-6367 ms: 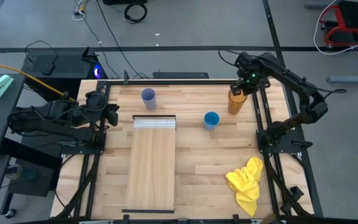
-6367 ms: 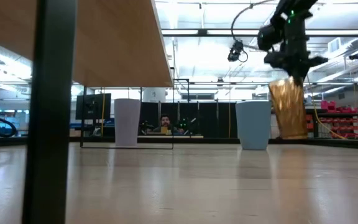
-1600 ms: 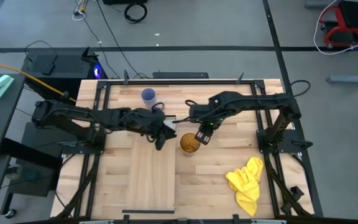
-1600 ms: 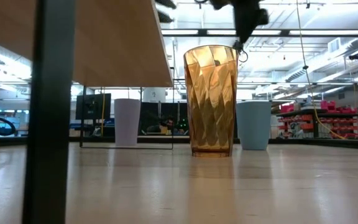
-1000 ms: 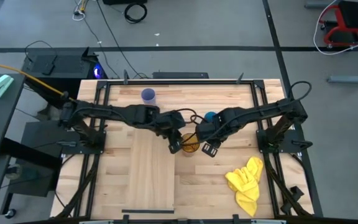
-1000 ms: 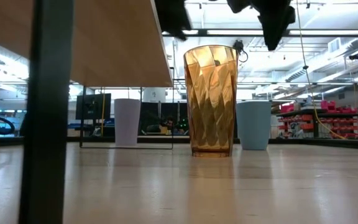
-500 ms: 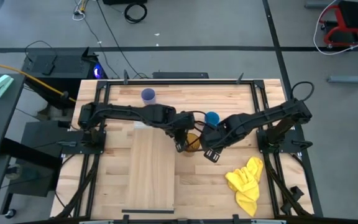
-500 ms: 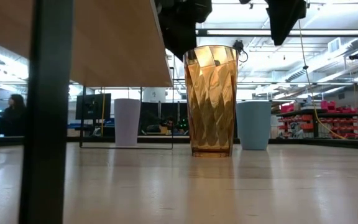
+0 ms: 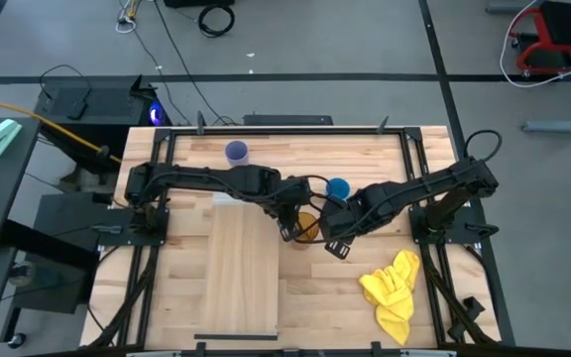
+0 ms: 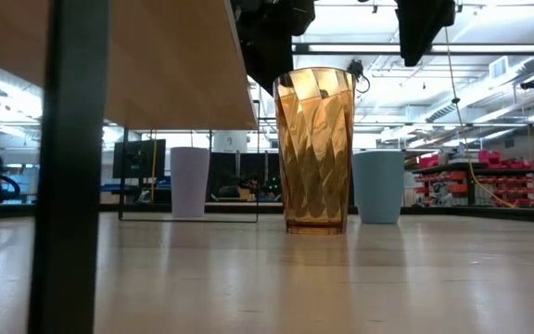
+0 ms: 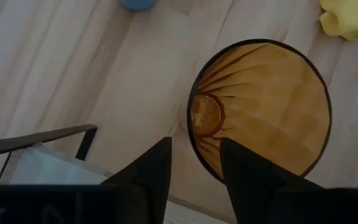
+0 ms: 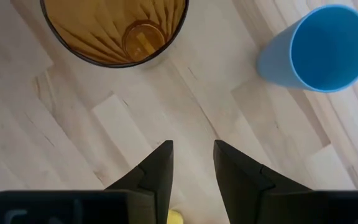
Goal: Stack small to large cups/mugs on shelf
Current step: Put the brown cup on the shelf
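The amber tumbler [image 9: 307, 229] [image 10: 315, 148] stands upright on its base on the table, just right of the shelf [image 9: 246, 263]. My left gripper [image 11: 194, 165] [image 9: 291, 228] points steeply down over the tumbler's left rim [image 11: 190, 134]. It is open, one finger outside the wall and one over the tumbler's mouth; no touch shows. My right gripper [image 12: 191, 163] [image 9: 337, 242] hangs open over bare table, right of the tumbler. The blue cup [image 9: 338, 186] [image 12: 319, 50] stands behind the tumbler. The lavender cup [image 9: 236, 152] [image 10: 190, 181] stands at the far left.
A yellow cloth [image 9: 393, 290] lies crumpled at the near right of the table. The shelf is raised on dark legs and shows from below in the low view as a board [image 10: 156, 65]. Bare wood lies between the tumbler and the cloth.
My left gripper has gone right and a little down, tipping steeper, from beside the shelf's far end to the tumbler's rim. My right gripper has come toward the near side and slightly left. The tumbler has gone from my right gripper at the far right to the table just right of the shelf.
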